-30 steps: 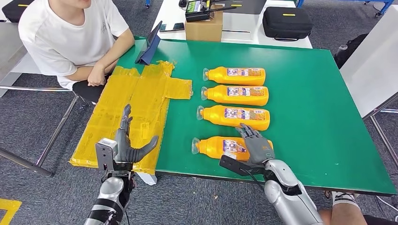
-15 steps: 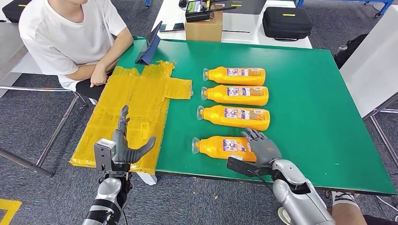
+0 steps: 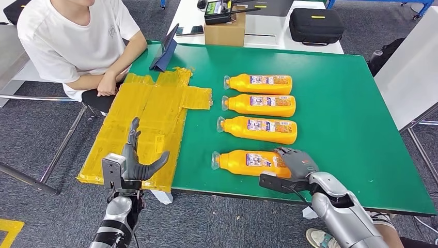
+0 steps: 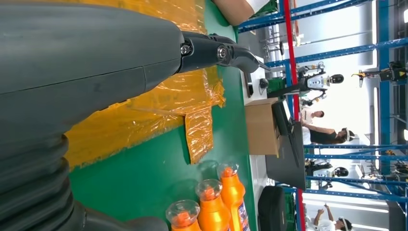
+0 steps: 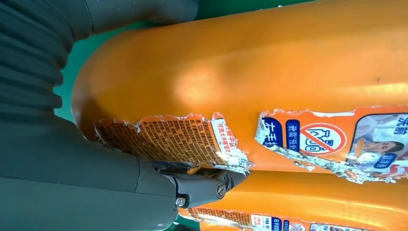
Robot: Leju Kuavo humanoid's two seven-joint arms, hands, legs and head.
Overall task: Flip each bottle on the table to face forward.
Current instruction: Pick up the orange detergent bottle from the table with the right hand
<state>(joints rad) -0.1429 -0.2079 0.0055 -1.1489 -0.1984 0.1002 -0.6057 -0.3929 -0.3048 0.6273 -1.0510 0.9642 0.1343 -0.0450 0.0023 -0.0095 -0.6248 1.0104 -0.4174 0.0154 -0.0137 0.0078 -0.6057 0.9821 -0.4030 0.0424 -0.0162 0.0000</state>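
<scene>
Four orange bottles lie in a row on the green table (image 3: 351, 124), wide bare top to their right. The nearest bottle (image 3: 243, 162) rests just inside the near edge, the right hand (image 3: 298, 163) wrapped over its base. The left hand (image 3: 135, 160) hovers above the table's left side, fingers spread, holding nothing (yellow sheet (image 3: 150, 119) beyond). A person (image 3: 77, 44) sits at the far-left corner.

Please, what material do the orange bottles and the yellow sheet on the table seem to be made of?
The orange bottles, such as the nearest bottle, look like smooth glossy plastic: a soft highlight shows on the body, the caps look clear, and the paper-like label is torn at its edges. The yellow sheet seems thin plastic film or tape: it is shiny and wrinkled. Neither is certain.
</scene>
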